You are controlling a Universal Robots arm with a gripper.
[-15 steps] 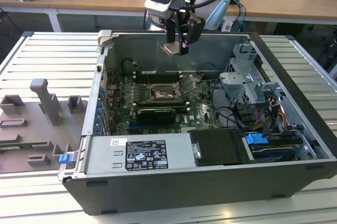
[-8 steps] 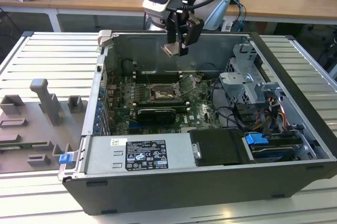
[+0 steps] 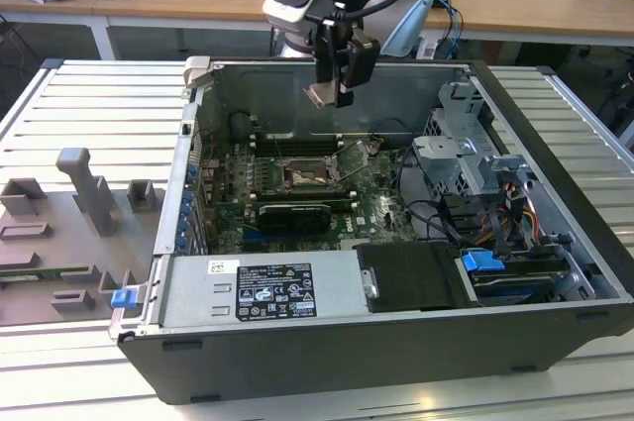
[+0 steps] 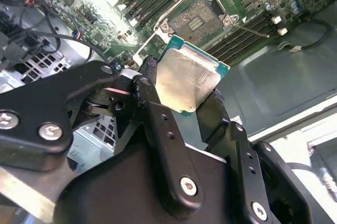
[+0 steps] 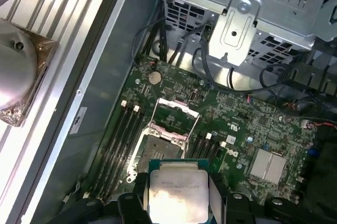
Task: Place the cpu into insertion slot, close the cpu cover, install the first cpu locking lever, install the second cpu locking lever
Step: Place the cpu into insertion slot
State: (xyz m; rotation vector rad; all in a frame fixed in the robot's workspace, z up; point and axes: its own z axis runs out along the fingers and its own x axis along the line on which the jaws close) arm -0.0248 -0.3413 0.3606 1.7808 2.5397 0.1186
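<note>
Cpu (image 4: 187, 79) pinched by its edges in jaws, above insertion slot (image 4: 197, 16), cpu cover (image 5: 177, 112) raised

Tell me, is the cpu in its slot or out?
Out. The tool grips the cpu clear of the insertion slot, which lies bare.

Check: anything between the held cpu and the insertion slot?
Nothing visible does. The cpu, clamped in the fingers, hangs above the bare insertion slot; the cpu cover stands flipped open at its edge.
</note>
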